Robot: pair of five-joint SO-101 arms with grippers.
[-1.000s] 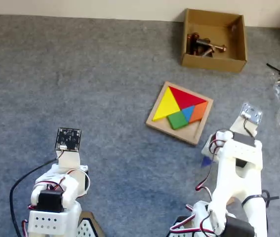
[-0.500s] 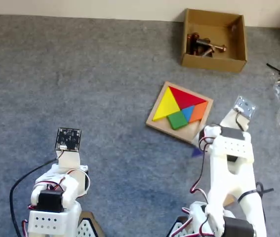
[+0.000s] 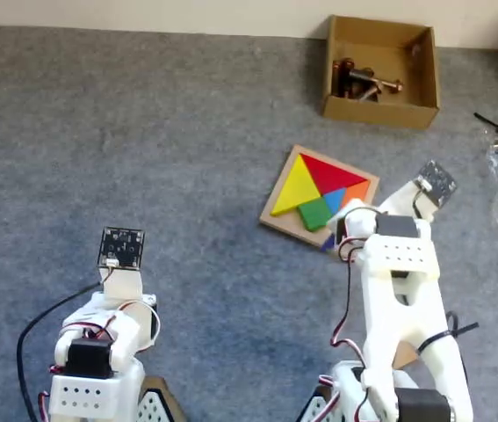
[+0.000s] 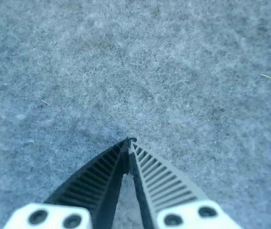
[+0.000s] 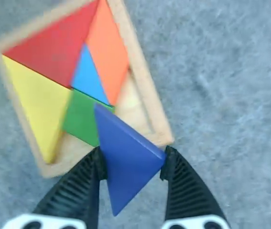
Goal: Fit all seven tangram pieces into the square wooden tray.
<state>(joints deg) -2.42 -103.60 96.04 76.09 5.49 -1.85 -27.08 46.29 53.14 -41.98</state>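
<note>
Right fingers [image 5: 90,174] part open, clamped on blue triangle [image 5: 125,157], over tray [image 5: 147,90] 6 o'clock rim. Step: placing sixth piece. Next, I judge: turn it, match 5 o'clock gap, lower, release. Left fingers [image 4: 128,143] closed, empty, over carpet.

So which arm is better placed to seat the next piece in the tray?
Right: the right gripper is shut on the blue triangle at the wooden tray's unfilled side; the left gripper is shut, empty, over bare carpet.
</note>
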